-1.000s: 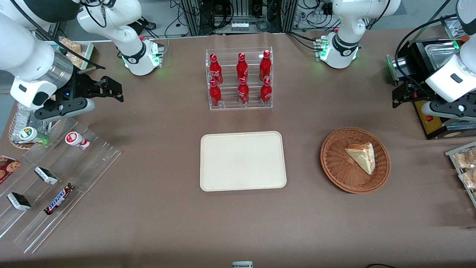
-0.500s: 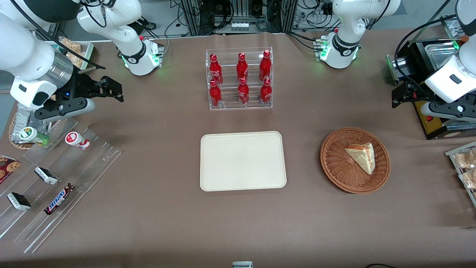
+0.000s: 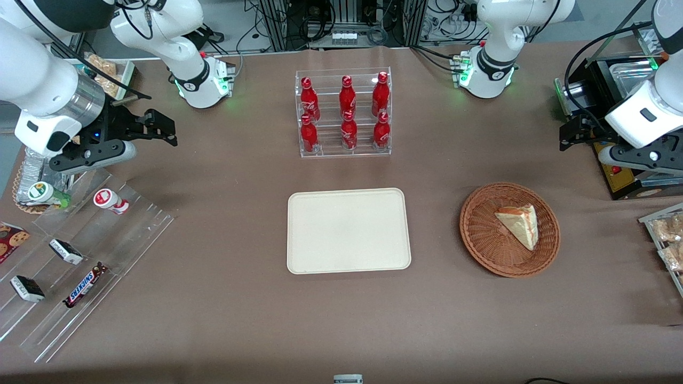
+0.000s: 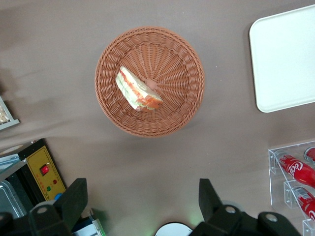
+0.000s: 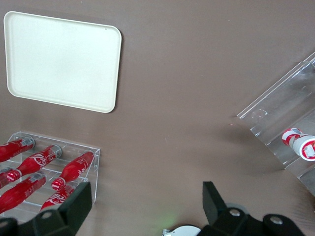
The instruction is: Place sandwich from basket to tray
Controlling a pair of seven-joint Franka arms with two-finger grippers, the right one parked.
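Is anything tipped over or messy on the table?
Mostly tidy. The sandwich lies in the basket, the tray is bare, and the open gripper hangs high above. Only a small red-and-white bottle and a green-and-white one lie on their sides on the clear rack.

Six red bottles [image 3: 347,114], one sandwich [image 3: 518,225]

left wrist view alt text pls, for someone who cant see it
A wrapped sandwich lies in a round wicker basket on a brown table, seen from above by the open gripper hovering apart from it. The cream tray's corner and a clear rack of red bottles show at the edges.
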